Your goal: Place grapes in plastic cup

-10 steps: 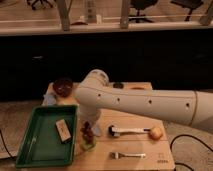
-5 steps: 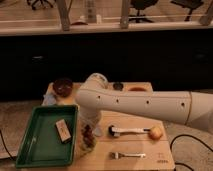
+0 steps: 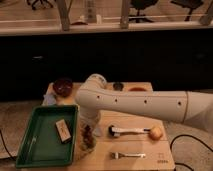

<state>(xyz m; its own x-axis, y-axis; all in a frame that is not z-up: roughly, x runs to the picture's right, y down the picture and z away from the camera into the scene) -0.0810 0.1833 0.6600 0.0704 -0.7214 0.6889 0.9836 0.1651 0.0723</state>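
**A:** Dim room, dark counter front along the back, wooden table in front of it. Where's the gripper?

**B:** Gripper is down at the table's front left, just right of the green tray. White arm comes in from the right and bends down to it.

**A:** Grapes?

**B:** Grapes are a dark reddish lump right under the gripper, at the mouth of the plastic cup. Can't tell from here if they're inside it or just above the rim.

**A:** Grip state?

**B:** Can't tell whether it's clamped on them or let go.

**A:** Cup position?

**B:** Upright, just beside the tray's right wall, near the table's front edge.

**A:** Other stuff?

**B:** Small tan block lying in the tray. Dark bowl at the back left. Yellowish-red fruit off to the right, with a white-handled tool just beside it, dark head toward the cup. Fork near the front edge, apart from the cup.
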